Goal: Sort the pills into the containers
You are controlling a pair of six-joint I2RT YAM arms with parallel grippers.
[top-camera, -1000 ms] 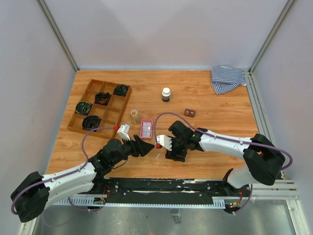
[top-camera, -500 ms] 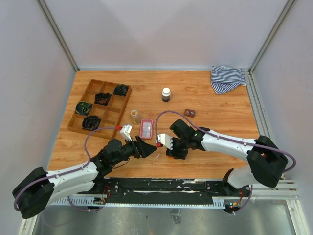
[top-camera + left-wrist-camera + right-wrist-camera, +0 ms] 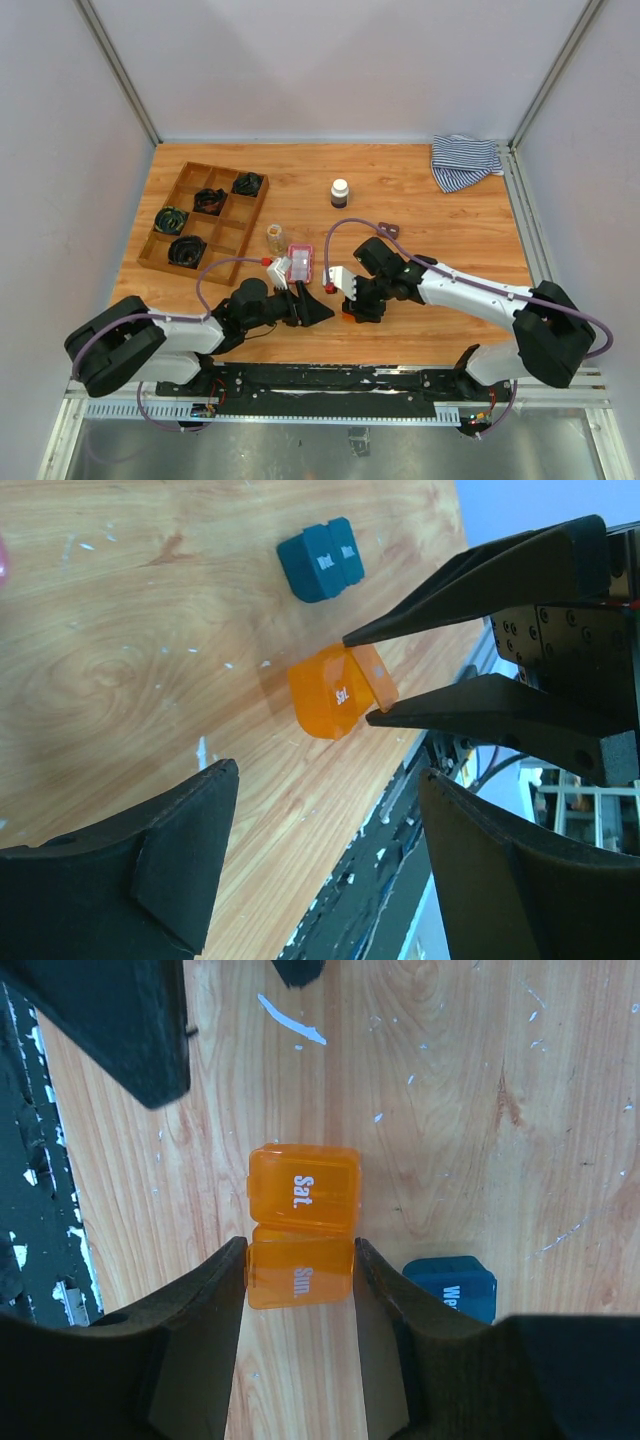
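Right gripper (image 3: 300,1255) pinches orange case (image 3: 303,1192) | teal case (image 3: 452,1288) beside: wrist views only

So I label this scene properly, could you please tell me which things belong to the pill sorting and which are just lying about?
Job: orange plastic pill case, teal plastic pill case, long translucent pink case, small brown case, dark white-capped bottle (likely).
Lying about: wooden compartment tray holding black coils, striped cloth, small clear jar.

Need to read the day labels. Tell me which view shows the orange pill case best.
Right wrist: the orange case sits centred, "Sat." and "Sun." legible, in the right gripper. Left wrist shows it tilted and smaller. Top view shows only an orange sliver.
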